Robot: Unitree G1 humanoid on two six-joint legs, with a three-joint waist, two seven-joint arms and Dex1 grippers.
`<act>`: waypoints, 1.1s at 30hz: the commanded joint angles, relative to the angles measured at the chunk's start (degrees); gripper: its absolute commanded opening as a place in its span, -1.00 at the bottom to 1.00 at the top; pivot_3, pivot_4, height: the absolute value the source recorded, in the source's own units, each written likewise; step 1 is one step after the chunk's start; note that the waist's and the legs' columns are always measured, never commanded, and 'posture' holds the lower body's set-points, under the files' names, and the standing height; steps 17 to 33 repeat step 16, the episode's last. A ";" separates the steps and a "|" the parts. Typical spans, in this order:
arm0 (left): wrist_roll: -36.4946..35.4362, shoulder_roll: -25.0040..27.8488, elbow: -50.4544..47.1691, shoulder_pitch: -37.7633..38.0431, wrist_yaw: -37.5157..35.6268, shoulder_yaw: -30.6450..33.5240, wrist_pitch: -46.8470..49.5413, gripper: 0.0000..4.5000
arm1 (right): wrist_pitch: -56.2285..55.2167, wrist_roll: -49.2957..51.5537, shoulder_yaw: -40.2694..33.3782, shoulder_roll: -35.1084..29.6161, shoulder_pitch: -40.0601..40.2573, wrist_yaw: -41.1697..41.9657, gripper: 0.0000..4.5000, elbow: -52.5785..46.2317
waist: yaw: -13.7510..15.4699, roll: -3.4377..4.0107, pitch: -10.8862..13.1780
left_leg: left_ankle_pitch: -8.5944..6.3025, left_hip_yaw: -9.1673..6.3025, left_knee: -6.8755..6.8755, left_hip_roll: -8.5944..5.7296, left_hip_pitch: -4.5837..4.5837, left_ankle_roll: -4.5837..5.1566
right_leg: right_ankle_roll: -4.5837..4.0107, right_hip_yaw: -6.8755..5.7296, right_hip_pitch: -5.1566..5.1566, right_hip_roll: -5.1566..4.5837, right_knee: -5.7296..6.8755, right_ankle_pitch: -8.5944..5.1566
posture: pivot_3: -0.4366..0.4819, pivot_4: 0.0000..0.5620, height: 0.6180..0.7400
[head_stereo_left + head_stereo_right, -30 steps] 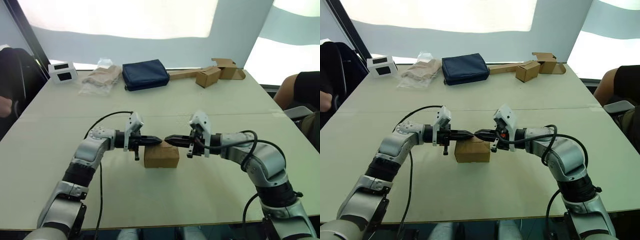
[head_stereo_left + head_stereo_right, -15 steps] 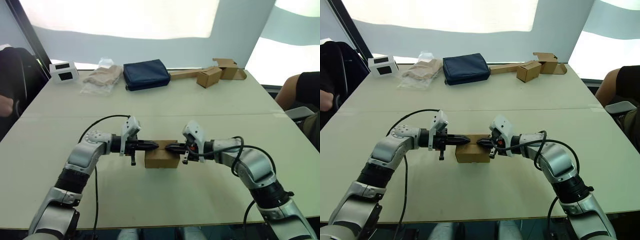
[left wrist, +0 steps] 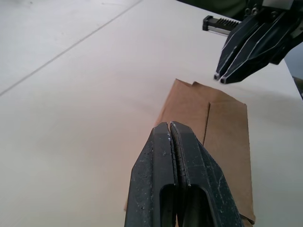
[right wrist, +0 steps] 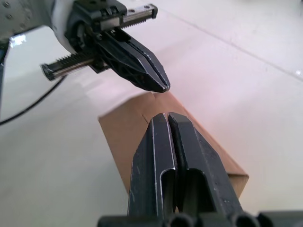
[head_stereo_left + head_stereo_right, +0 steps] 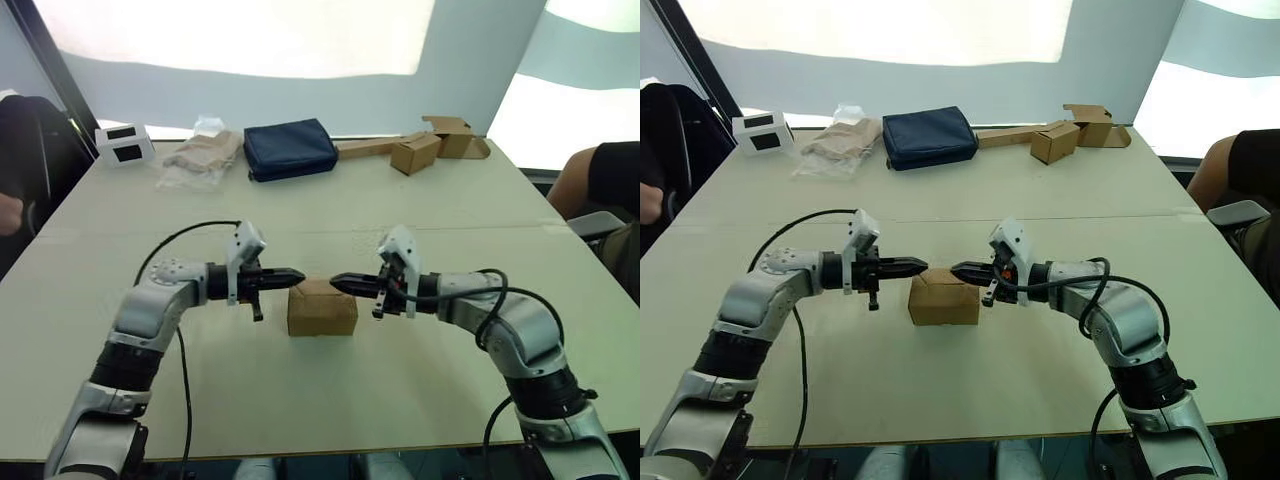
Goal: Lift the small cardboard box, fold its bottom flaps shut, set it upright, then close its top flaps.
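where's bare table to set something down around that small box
Bare patches: the wide band of table between the small cardboard box and the far row, and the near strip in front of the box. Crowded: the far edge, with white device, plastic bag, navy pouch, tan boxes. The left gripper and right gripper flank the box.

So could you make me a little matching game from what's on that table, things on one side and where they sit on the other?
Things:
1. small cardboard box
2. navy pouch
3. white device
4. two tan boxes

Places:
a. far left corner of the table
b. between the two end effectors
c. far right corner
d. far edge, near the middle

Pairs: 1-b, 2-d, 3-a, 4-c
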 commanded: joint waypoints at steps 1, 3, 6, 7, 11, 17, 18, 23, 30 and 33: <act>-7.55 4.48 -7.94 2.04 0.56 7.65 6.92 -0.99 | 2.68 3.55 -5.48 -5.43 0.50 1.33 -1.00 -5.38 | 0.02 0.00 0.00 | 0.00 0.00 -0.02 0.04 0.01 0.00 | 0.00 0.00 0.00 -0.04 0.00 0.00 | -0.05 -0.47 1.00; -10.23 7.07 -10.11 4.28 0.49 10.44 9.55 -0.99 | 3.87 5.22 -7.41 -8.46 1.95 2.29 -1.00 -6.98 | 0.04 0.00 0.01 | 0.00 0.00 -0.05 0.04 0.01 0.01 | -0.02 -0.01 0.00 -0.07 -0.02 -0.01 | -0.05 -0.47 1.00; -10.73 11.55 -12.94 9.55 -0.34 13.22 9.46 -0.99 | 4.76 6.97 -10.31 -13.42 5.90 4.46 -1.00 -9.31 | 0.06 0.00 0.01 | 0.00 0.01 -0.07 0.04 0.01 0.01 | -0.08 -0.01 0.01 -0.08 -0.07 -0.05 | -0.05 -0.47 1.00; -10.57 12.85 -13.60 11.19 -0.47 13.91 9.15 -0.99 | 4.94 7.47 -11.22 -15.15 7.42 5.35 -1.00 -10.17 | 0.11 0.00 0.01 | 0.00 0.02 -0.07 0.03 0.01 0.00 | -0.17 -0.01 0.02 -0.09 -0.08 -0.10 | -0.05 -0.47 1.00; -11.61 16.87 -17.19 18.73 -0.84 18.19 9.05 -0.99 | 6.20 10.40 -16.18 -21.26 13.24 8.22 -1.00 -12.67 | 0.11 -0.01 0.02 | 0.00 0.06 -0.06 0.04 0.02 0.00 | -0.22 0.00 0.05 -0.14 -0.15 -0.13 | -0.05 -0.47 1.00; -13.74 20.64 -21.77 27.71 -2.00 23.95 10.08 -0.99 | 7.34 14.07 -22.28 -26.80 17.16 10.70 -1.00 -14.19 | -0.01 0.00 0.03 | -0.01 0.18 -0.04 0.05 0.07 -0.01 | -0.23 0.02 0.06 -0.27 -0.21 -0.13 | -0.05 -0.47 1.00; -13.74 20.64 -21.77 27.71 -2.00 23.95 10.08 -0.99 | 7.34 14.07 -22.28 -26.80 17.16 10.70 -1.00 -14.19 | -0.01 0.00 0.03 | -0.01 0.18 -0.04 0.05 0.07 -0.01 | -0.23 0.02 0.06 -0.27 -0.21 -0.13 | -0.05 -0.47 1.00; -13.74 20.64 -21.77 27.71 -2.00 23.95 10.08 -0.99 | 7.34 14.07 -22.28 -26.80 17.16 10.70 -1.00 -14.19 | -0.01 0.00 0.03 | -0.01 0.18 -0.04 0.05 0.07 -0.01 | -0.23 0.02 0.06 -0.27 -0.21 -0.13 | -0.05 -0.47 1.00; -13.74 20.64 -21.77 27.71 -2.00 23.95 10.08 -0.99 | 7.34 14.07 -22.28 -26.80 17.16 10.70 -1.00 -14.19 | -0.01 0.00 0.03 | -0.01 0.18 -0.04 0.05 0.07 -0.01 | -0.23 0.02 0.06 -0.27 -0.21 -0.13 | -0.05 -0.47 1.00; -13.74 20.64 -21.77 27.71 -2.00 23.95 10.08 -0.99 | 7.34 14.07 -22.28 -26.80 17.16 10.70 -1.00 -14.19 | -0.01 0.00 0.03 | -0.01 0.18 -0.04 0.05 0.07 -0.01 | -0.23 0.02 0.06 -0.27 -0.21 -0.13 | -0.05 -0.47 1.00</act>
